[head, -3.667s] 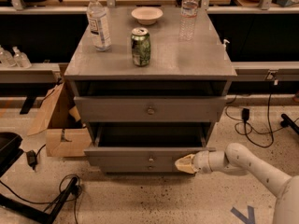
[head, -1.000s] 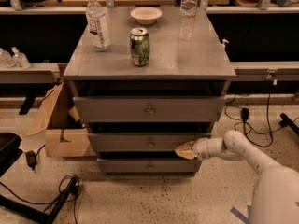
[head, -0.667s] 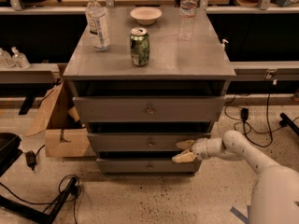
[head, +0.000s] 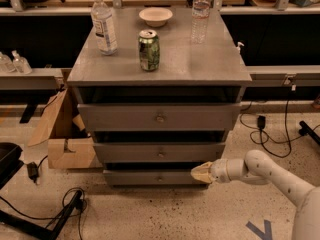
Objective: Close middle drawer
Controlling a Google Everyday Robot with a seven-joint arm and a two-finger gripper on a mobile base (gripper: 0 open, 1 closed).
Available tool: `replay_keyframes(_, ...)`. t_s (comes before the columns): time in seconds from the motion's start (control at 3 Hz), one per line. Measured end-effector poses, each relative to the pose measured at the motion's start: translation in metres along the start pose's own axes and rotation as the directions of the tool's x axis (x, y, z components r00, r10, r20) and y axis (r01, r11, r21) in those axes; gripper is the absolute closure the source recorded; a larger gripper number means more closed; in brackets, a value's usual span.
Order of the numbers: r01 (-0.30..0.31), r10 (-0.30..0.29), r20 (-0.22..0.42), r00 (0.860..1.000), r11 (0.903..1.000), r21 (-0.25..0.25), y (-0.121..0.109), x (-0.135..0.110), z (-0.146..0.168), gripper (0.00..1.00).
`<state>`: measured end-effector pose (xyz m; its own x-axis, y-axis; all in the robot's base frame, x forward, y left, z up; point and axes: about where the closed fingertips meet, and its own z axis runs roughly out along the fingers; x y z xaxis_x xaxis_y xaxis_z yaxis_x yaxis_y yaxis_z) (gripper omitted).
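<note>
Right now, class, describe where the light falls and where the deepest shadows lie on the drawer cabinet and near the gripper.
Camera view: light seems to come from above, leaving a soft sheen on the cabinet top; dark shadow bands fill the gaps above each front, including the middle drawer; the gripper, low at the right end of the bottom drawer, is brightly lit.

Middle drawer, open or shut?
Shut, or nearly: the middle drawer front sits flush with the cabinet. The gripper is just below the drawer's right end.

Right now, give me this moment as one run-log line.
middle drawer: looks pushed in | gripper: just below its right end | step: appears done
</note>
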<state>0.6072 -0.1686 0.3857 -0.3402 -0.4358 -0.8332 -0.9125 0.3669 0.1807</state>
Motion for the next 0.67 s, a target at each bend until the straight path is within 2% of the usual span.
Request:
replay_keyframes(0.33, 0.002, 0.003, -0.098, 0.995, 0.9983, 0.058, 0.028, 0.025, -0.041, 0.94)
replay_keyframes(0.67, 0.073, -0.024, -0.28, 0.96, 0.9836, 0.165, 0.044, 0.026, -0.103, 1.0)
